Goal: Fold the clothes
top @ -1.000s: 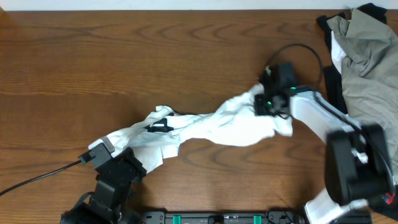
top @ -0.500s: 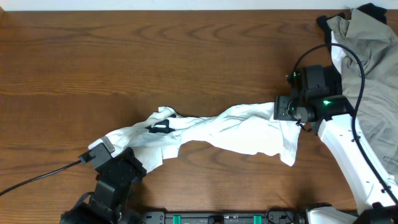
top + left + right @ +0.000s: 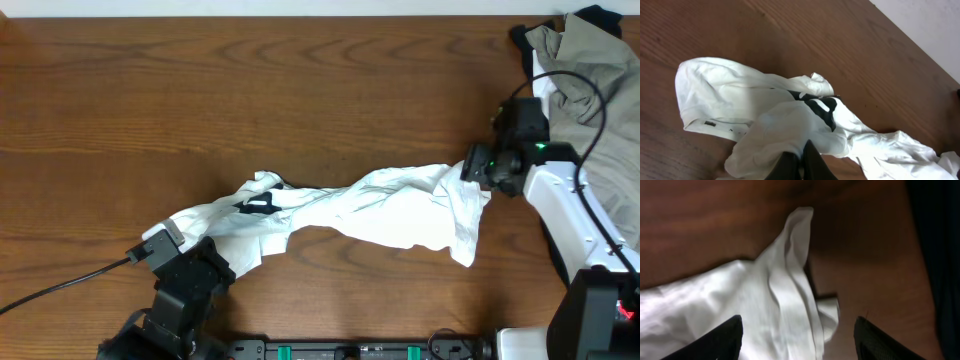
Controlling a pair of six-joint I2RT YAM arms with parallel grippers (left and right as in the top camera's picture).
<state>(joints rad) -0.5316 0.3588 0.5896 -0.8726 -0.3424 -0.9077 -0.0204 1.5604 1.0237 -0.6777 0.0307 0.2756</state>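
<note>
1. The white T-shirt lies on the wooden bench as a long, wrinkled band. It runs from about 8 o'clock to about 3 o'clock in the overhead view.
2. Its black print shows near the 8 o'clock end, partly folded into the fabric.
3. The left claw is at 7 o'clock. It is closed and pinches a bunch of the shirt fabric between its tips.
4. The right claw is at 3 o'clock, at the other end of the shirt. Its fingers stand wide apart, so it is open; the shirt's edge lies on the bench between them, not gripped.
5. An olive-grey garment lies heaped at 2 o'clock, with a black garment partly under it, apart from the shirt.
</note>
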